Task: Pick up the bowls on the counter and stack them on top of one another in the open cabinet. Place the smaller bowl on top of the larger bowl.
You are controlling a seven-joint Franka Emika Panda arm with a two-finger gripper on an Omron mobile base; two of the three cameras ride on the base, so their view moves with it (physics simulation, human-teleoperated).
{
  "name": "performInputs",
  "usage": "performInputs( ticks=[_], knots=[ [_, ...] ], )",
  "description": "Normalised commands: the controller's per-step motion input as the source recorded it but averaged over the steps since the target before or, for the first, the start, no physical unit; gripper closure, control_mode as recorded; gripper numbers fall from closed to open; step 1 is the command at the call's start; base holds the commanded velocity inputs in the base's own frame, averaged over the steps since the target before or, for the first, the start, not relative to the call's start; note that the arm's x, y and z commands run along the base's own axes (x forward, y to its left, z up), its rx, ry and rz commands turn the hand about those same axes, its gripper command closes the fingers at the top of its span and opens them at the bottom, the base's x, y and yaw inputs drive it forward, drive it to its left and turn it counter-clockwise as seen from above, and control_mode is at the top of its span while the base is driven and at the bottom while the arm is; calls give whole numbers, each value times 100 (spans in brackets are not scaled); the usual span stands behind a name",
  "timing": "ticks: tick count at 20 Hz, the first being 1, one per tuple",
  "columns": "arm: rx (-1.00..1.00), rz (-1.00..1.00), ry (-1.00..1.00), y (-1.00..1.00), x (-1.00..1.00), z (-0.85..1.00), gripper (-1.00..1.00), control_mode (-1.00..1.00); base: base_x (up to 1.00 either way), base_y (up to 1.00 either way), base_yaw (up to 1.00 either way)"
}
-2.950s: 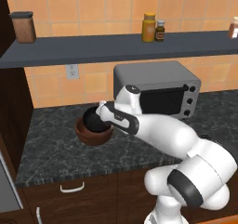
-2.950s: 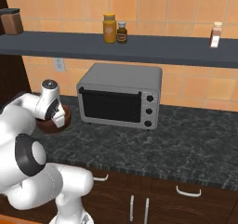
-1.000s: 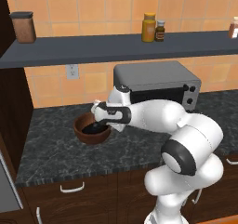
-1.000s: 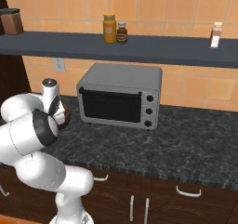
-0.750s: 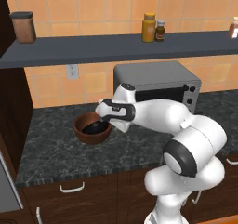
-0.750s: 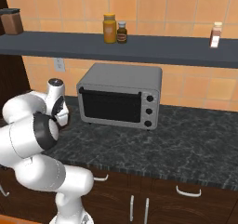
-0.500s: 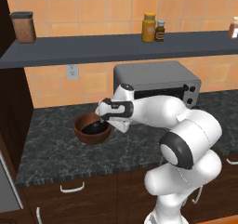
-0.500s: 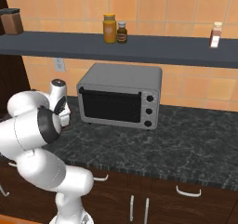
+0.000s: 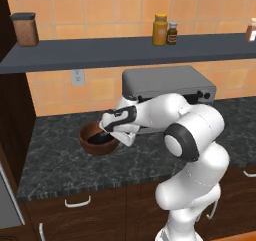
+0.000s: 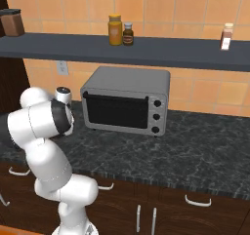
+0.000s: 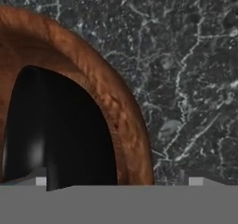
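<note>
**Rim between my fingers, shelf straight overhead**

The larger bowl (image 9: 98, 138), reddish-brown wood with a thick rim, sits on the dark speckled surface (image 9: 60, 160) to the left of the toaster oven (image 9: 167, 91). Inside it I see a black hollow that I take to be the smaller bowl (image 9: 103, 137), already nested in the brown one, though from the left base camera the two dark interiors are hard to separate.

My tool (image 9: 116, 134) hangs over the bowl's right-hand rim, pointing down. In the hand camera the wooden rim (image 11: 122, 116) sweeps up between the two finger tips: one tip falls over the black interior, the other over bare stone outside the bowl. So the wall of the bowl lies between my fingers, and the rim runs across the line joining them, which is how I want it for a pinch. The fingers stand apart on either side of the wood and I judge them not yet closed on it.

The open cabinet (image 9: 125, 52) lies directly above and slightly behind the bowl, with a clear stretch between the jar (image 9: 25, 29) at its left and the bottles (image 9: 165, 30) further right. Once gripped, the lift is mostly upward, then back.
</note>
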Motion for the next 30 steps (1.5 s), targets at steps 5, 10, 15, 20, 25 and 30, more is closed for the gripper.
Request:
performInputs(
  ticks=[5,10,15,20,25,30],
  knots=[
    [-6,0,12,47,4,-40,100,-100,0,0,0],
    [-6,0,11,53,0,-45,100,-100,0,0,0],
    [-1,-1,-2,7,-27,-17,100,-100,0,0,0],
    [1,-18,-11,-1,-59,19,100,-100,0,0,0],
    [4,-22,2,-15,-69,70,100,-100,0,0,0],
    [4,-23,0,-34,-91,98,100,-100,0,0,0]
  ],
)
